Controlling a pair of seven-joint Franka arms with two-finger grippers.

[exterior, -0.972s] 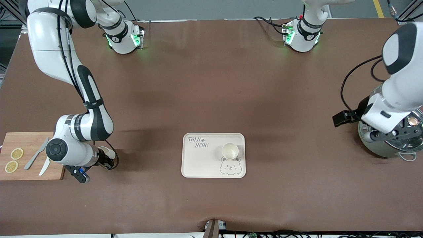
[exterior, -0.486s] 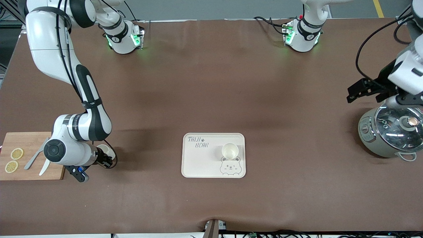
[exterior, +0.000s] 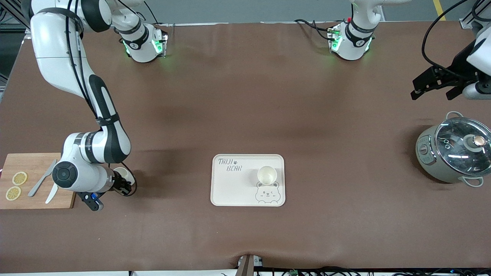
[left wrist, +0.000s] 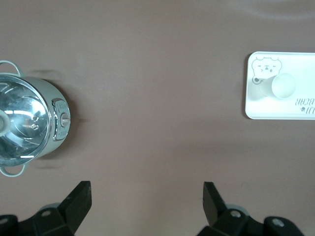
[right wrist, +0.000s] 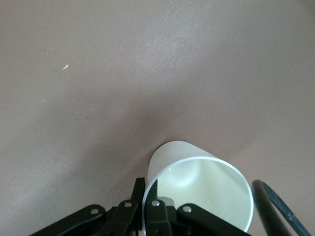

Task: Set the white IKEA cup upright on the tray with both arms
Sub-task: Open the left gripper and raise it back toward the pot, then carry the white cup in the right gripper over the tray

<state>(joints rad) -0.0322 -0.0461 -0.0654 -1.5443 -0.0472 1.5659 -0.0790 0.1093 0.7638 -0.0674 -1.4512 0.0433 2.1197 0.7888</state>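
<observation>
From the front view, the brown bench point(exterior: 245, 115) carries a cream tray point(exterior: 234, 184) near its front edge, about midway along; a white cup point(exterior: 267, 174) stands upright on the tray, mouth up, just above the bear drawing and toward the left arm's end of it; the right arm bends down near the front edge at its own end of the bench, and the right gripper point(exterior: 123, 184) sits low there, its jaws clamped on the rim of a second white cup point(exterior: 122, 173); just beside it, at the bench's end, lies a wooden cutting board point(exterior: 34, 165) with two lemon slices point(exterior: 16, 185) and two knives point(exterior: 42, 178) on it; the left gripper point(exterior: 437, 82) hangs in the air near the bench's edge at the left arm's end, jaws spread wide and holding nothing; a grey-green pot with a glass lid point(exterior: 452, 151) stands at that same end, closer to the front edge.

From the left wrist view, the two black fingertips point(left wrist: 78, 199) stand far apart over bare bench; the pot point(left wrist: 29, 123) and the tray point(left wrist: 261, 105) with its cup point(left wrist: 283, 86) lie well apart.

From the right wrist view, the jaws pinch the wall of the second cup point(right wrist: 197, 187) at its rim, one finger inside and one outside; the cup is tilted, with its open mouth facing the camera.
</observation>
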